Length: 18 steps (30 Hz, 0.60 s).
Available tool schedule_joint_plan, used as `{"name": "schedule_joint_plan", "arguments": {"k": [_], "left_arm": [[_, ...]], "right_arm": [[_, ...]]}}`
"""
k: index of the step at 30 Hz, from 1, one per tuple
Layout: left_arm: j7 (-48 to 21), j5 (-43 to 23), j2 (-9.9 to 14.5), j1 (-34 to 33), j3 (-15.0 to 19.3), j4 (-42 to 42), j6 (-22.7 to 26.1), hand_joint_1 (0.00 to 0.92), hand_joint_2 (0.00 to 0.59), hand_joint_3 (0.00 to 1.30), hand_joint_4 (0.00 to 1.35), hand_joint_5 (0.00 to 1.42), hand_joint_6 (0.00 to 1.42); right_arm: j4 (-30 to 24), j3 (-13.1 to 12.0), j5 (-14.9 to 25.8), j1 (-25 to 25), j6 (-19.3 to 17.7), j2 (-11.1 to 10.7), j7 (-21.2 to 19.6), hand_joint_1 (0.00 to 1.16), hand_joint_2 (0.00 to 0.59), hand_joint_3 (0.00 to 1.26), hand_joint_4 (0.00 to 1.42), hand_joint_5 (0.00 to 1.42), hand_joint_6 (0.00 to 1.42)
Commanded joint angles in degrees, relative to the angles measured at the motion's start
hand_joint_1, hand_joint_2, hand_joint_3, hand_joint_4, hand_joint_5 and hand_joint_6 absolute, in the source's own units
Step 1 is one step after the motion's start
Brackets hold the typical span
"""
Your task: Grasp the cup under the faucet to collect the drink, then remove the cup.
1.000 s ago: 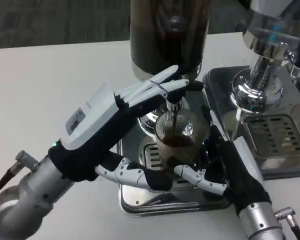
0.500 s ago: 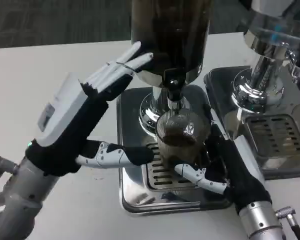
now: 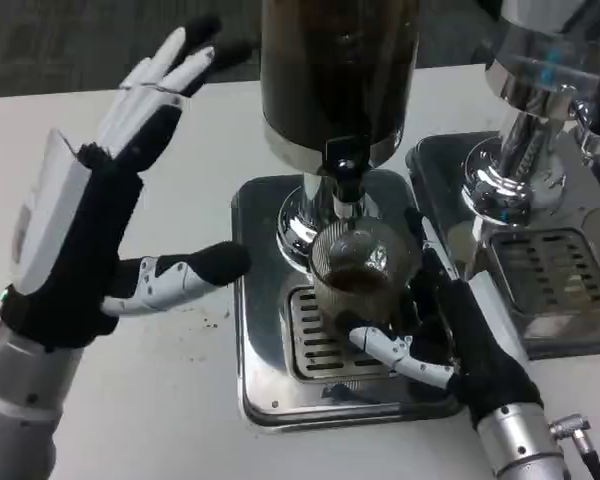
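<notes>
A ribbed clear cup [image 3: 358,275] with dark drink in its lower part stands on the drip grate under the black faucet [image 3: 343,170] of the tall dark dispenser [image 3: 336,75]. My right hand [image 3: 450,330] wraps around the cup from the right, one white finger [image 3: 390,350] curling across its base. My left hand [image 3: 110,210] is raised over the table to the left, fingers spread wide, holding nothing, well clear of the faucet.
The steel drip tray [image 3: 270,390] lies under the dispenser. A second chrome dispenser [image 3: 525,130] with its own tray [image 3: 560,270] stands at the right, close behind my right forearm. Bare white table [image 3: 180,400] lies to the left.
My left hand has pulled back from the faucet lever, moving left and up. The stream has stopped. The cup and my right hand have stayed put.
</notes>
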Motion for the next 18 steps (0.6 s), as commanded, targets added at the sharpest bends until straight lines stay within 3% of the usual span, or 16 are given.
{"name": "schedule_joint_plan", "arguments": {"k": [1,7,18], "left_arm": [[3.3,1.05,-1.12,4.26,3.78,-1.3,0.83,0.0,0.133,0.24,0.07,0.18,0.04],[6.7,5.35,-1.85,10.17,6.6,-2.17,3.54,0.0,0.146,0.25,0.08,0.18,0.04],[10.04,9.66,0.54,13.8,5.63,2.64,6.54,0.0,0.154,0.25,0.08,0.18,0.04]], "right_arm": [[0.68,-0.31,0.82,0.21,-0.85,0.54,0.17,0.71,0.175,0.0,0.0,0.0,0.11],[0.8,-0.05,1.73,0.05,-0.8,0.59,1.16,0.74,0.178,0.0,0.0,0.0,0.11],[0.3,0.23,1.17,-0.67,0.22,0.88,1.67,0.75,0.176,0.0,0.0,0.0,0.12]]}}
